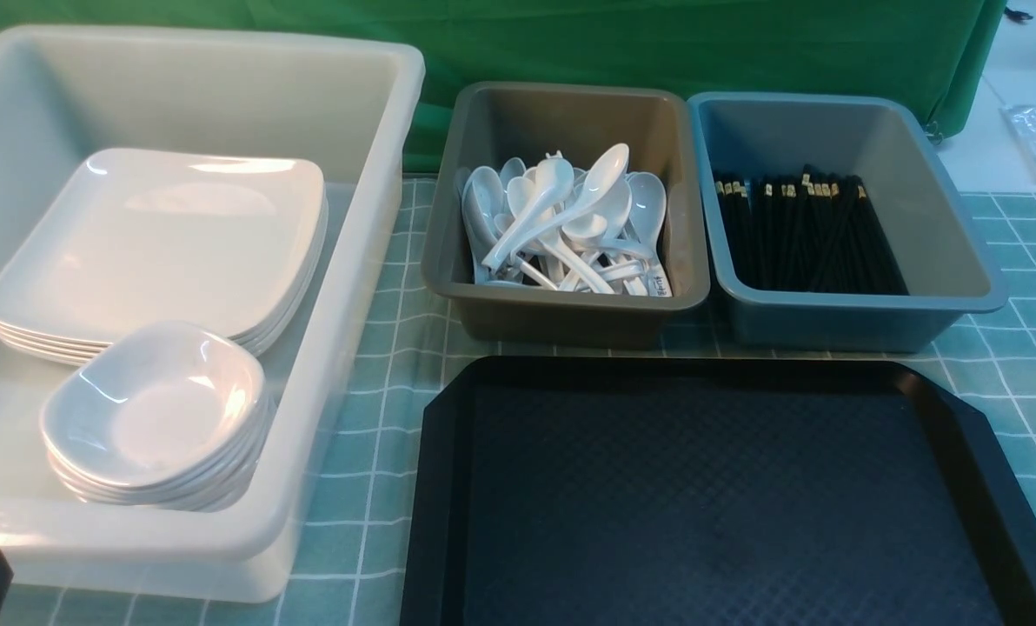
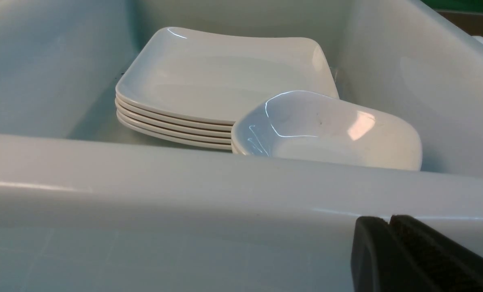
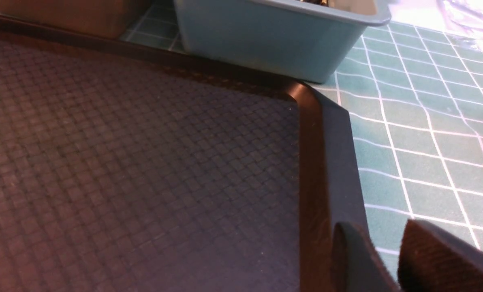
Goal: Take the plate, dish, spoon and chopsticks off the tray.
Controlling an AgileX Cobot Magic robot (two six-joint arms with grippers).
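The black tray point(image 1: 961, 452) lies in front of me with nothing on its diamond-textured floor. Several white square plates point(image 1: 170, 235) are stacked in the big white tub point(image 1: 370, 287), with a stack of small white dishes point(image 1: 157, 409) in front of them. White spoons point(image 1: 570, 217) are heaped in the grey tub point(image 1: 570, 322). Black chopsticks point(image 1: 809, 235) lie in the blue tub point(image 1: 866, 326). My left gripper point(image 2: 389, 221) is shut and holds nothing, just outside the white tub's near wall point(image 2: 184, 182). My right gripper point(image 3: 381, 233) stands open and holds nothing, by the tray's right rim.
A green checked cloth point(image 1: 379, 365) covers the table. Two tubs stand behind the tray and the big white tub to its left, and a green backdrop point(image 1: 657, 43) hangs behind them. The blue tub's wall point(image 3: 266, 40) is close beyond the tray corner.
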